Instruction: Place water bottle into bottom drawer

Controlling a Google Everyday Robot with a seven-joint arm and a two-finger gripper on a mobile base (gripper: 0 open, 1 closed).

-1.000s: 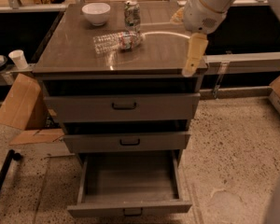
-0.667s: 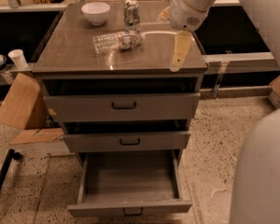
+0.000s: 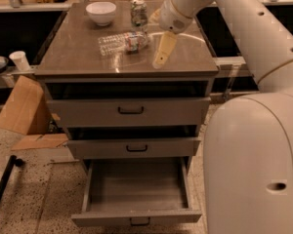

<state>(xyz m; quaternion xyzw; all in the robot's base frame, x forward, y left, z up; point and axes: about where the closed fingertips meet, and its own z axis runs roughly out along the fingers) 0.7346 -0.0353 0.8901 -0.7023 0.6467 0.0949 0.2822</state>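
The gripper (image 3: 162, 52) hung over the cabinet top (image 3: 73, 57), tilted downward, just to the right of the water bottle (image 3: 122, 43) and not touching it. It was open. The bottle lay on its side near the middle of the top, in front of a white bowl (image 3: 101, 12) and a metal can (image 3: 138, 12). Below, the bottom drawer (image 3: 136, 217) stood pulled out, while the two drawers above it sat nearly closed.
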